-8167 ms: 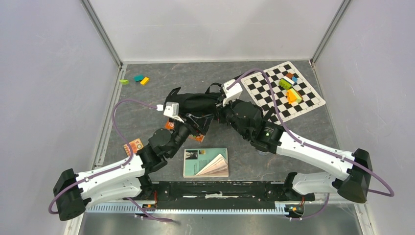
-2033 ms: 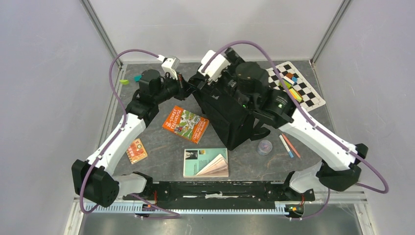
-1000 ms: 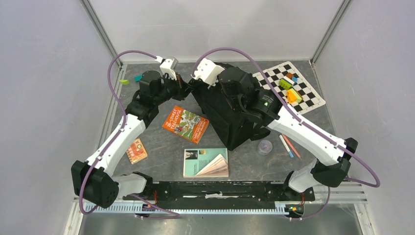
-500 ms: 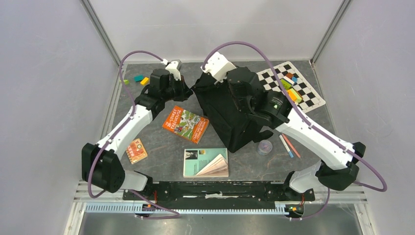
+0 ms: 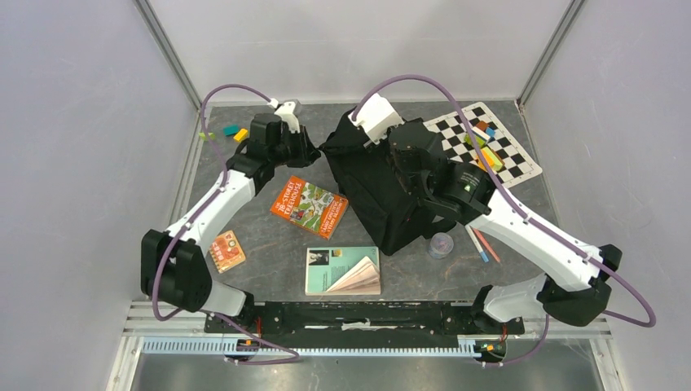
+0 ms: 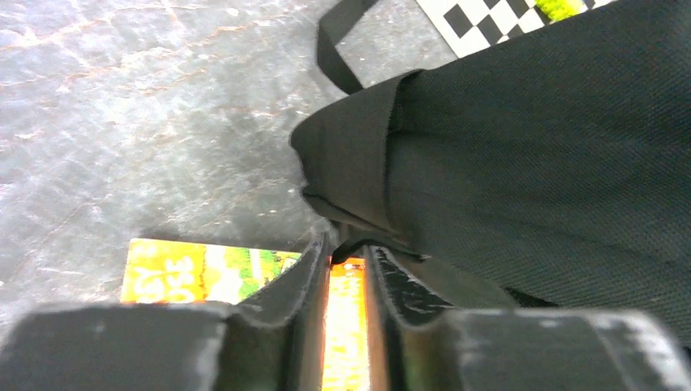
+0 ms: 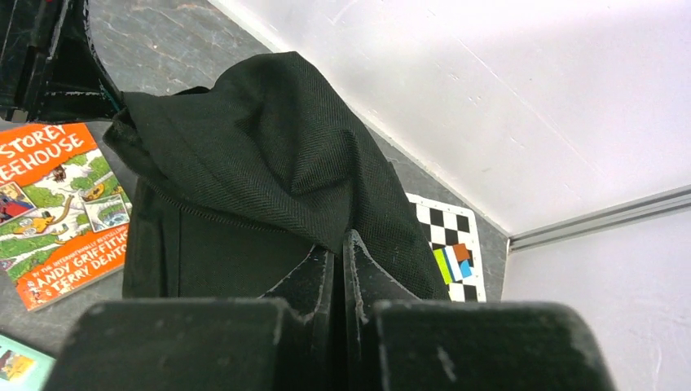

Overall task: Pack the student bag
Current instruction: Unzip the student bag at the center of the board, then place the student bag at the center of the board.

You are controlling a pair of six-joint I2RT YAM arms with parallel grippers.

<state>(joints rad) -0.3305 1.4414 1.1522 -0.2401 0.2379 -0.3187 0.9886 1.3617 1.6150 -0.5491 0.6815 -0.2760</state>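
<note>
- Slate-grey table (image 5: 269, 236) carries everything, and both my arms reach over it from the near edge.
- Black student bag (image 5: 383, 195) stands roughly upright in the middle of the table, its top toward the far side. Nothing looks packed yet, so I judge the step in hand is getting the bag held up and its mouth opened.
- Black-and-white checkered mat (image 5: 521, 163) lies at the far right, with coloured blocks (image 5: 486, 155) on it.
- An orange book (image 5: 309, 206) lies flat just left of the bag's base. A green book (image 5: 342, 270) lies nearer, close to the near edge.
- My right gripper (image 7: 338, 240) has its fingers pressed together on a fold of fabric at the bag's top, which tents up to them. I should lift gently and straight, not drag sideways, or the bag may topple onto the orange book.
- My left gripper (image 6: 346, 244) sits at the bag's far-left corner, fingers close with a slim gap where the orange book shows through. A thin edge of fabric crosses the tips, but I cannot tell whether it is gripped. I want a firm hold there before drawing the two holds apart.
- Pens (image 5: 481, 243) and a small round pot (image 5: 441, 243) lie right of the bag's near corner, and an orange card (image 5: 226, 250) lies at the left.
</note>
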